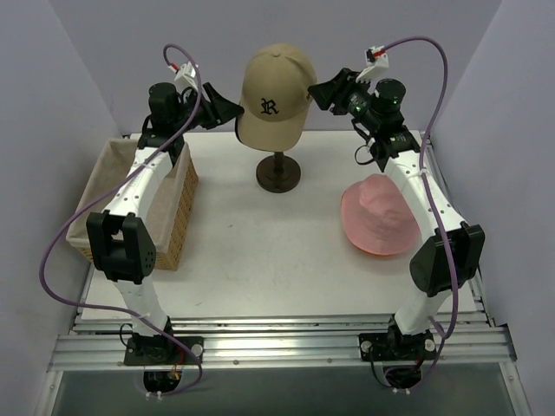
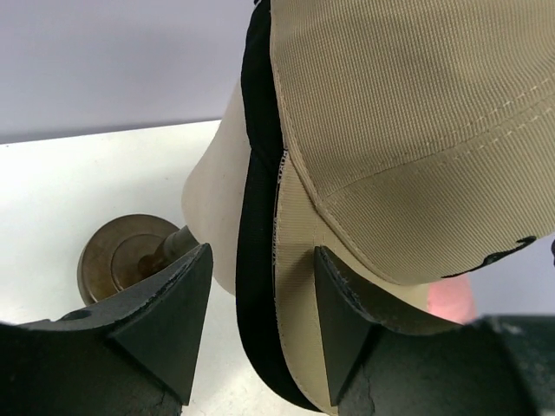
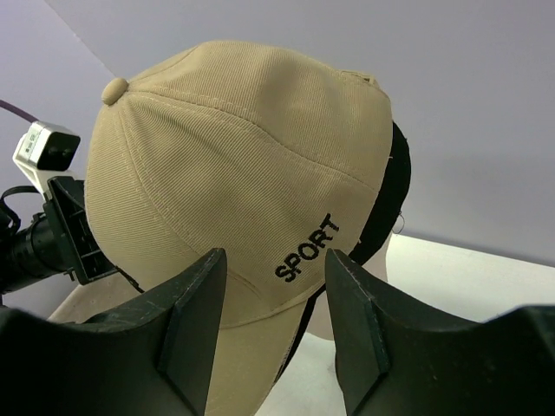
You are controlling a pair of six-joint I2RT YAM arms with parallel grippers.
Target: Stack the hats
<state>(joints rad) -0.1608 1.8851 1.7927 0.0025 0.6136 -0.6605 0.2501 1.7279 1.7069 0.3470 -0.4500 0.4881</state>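
A tan cap (image 1: 276, 94) with dark lettering sits on the cream head form (image 2: 212, 217), over a black cap (image 2: 257, 173) whose edge shows beneath it. My left gripper (image 1: 232, 113) is at the cap's left side. In the left wrist view this gripper (image 2: 263, 251) is open, with the black and tan brims hanging between its jaws. My right gripper (image 1: 317, 90) is at the cap's right side. Seen from the right wrist, it (image 3: 276, 253) stands open just short of the tan cap (image 3: 243, 165). A pale pink hat (image 1: 379, 215) lies on the table at the right, an orange edge showing along its near rim.
The head form stands on a dark round stand (image 1: 278, 173) at the table's back middle. A wicker basket (image 1: 178, 221) with a cloth lining sits at the left edge under the left arm. Purple walls close in the back and sides.
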